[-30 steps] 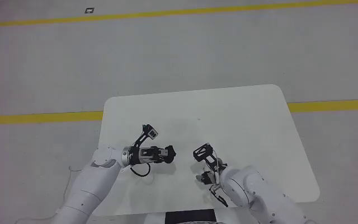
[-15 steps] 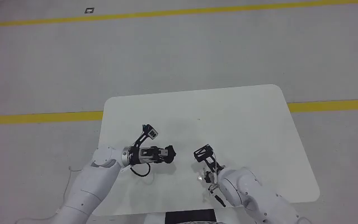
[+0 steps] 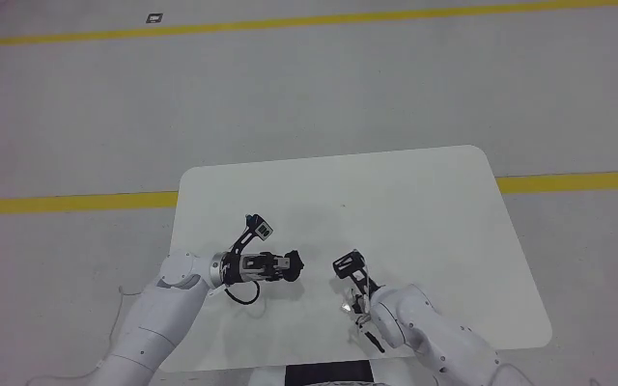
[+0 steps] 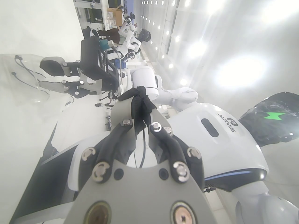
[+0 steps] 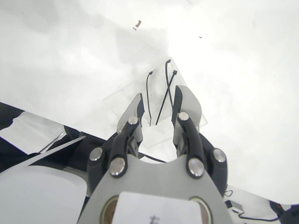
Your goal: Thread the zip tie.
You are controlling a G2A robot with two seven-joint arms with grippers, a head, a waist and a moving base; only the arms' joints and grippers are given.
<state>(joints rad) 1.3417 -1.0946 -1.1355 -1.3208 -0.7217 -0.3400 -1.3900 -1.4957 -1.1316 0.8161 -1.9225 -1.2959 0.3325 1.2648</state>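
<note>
Three black zip ties lie in a clear tray (image 5: 158, 71) near the table's front edge: one single tie (image 5: 147, 94) and a crossed pair (image 5: 168, 82). My right gripper (image 5: 158, 96) hangs open just above them, with the ties between its fingers and nothing held. The top view shows this gripper (image 3: 351, 303) low over the table. My left gripper (image 4: 140, 108) is shut on a black knotted bundle (image 4: 139, 96). It sits left of the right arm, a short way apart, in the top view (image 3: 292, 262). The left wrist view also shows the right gripper (image 4: 52, 76) above the tray (image 4: 25, 71).
The white table (image 3: 415, 203) stretches bare behind and to the right of both arms. A small brown scrap (image 5: 138, 23) lies on the table beyond the tray. The table's front edge runs close under the right arm.
My right arm has shifted slightly left, toward the left arm, staying low over the tray. The left arm and its bundle have not moved.
</note>
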